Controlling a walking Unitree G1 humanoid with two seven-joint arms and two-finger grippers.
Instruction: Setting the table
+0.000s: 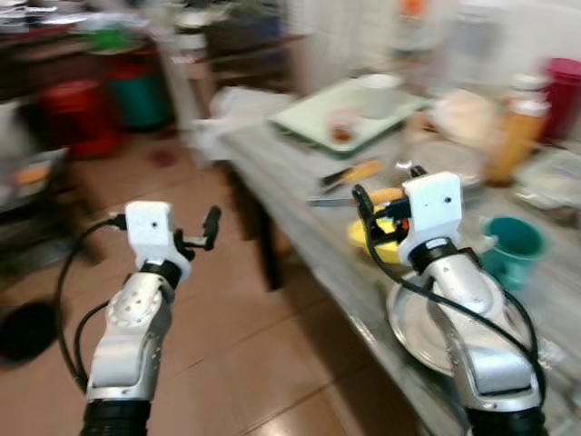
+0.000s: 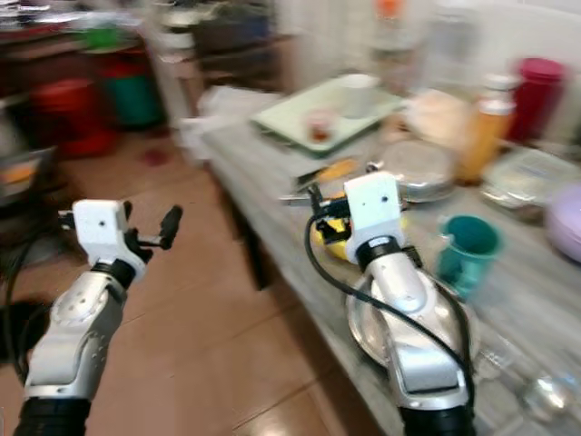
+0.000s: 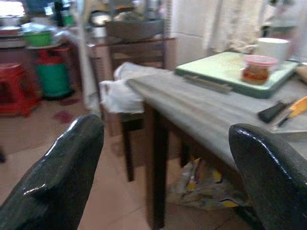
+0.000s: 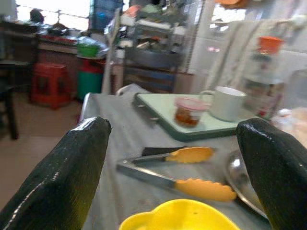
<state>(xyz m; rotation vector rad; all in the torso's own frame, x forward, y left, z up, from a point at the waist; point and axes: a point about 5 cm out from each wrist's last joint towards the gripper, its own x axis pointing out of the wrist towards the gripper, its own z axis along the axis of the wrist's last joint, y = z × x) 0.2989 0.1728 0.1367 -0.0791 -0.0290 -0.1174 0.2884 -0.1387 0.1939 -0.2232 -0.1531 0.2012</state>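
The right gripper (image 4: pixel 175 143) hangs released above the yellow bowl (image 4: pixel 184 218) on the grey table (image 1: pixel 290 186), tongs (image 4: pixel 180 179) just beyond. The left gripper (image 3: pixel 168 158) gapes over the floor (image 1: pixel 227 345).

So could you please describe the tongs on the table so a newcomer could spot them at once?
On the grey table, look between the pale green tray and the yellow bowl, just ahead of the right gripper. The tongs lie flat there; their orange-yellow tips set them apart.
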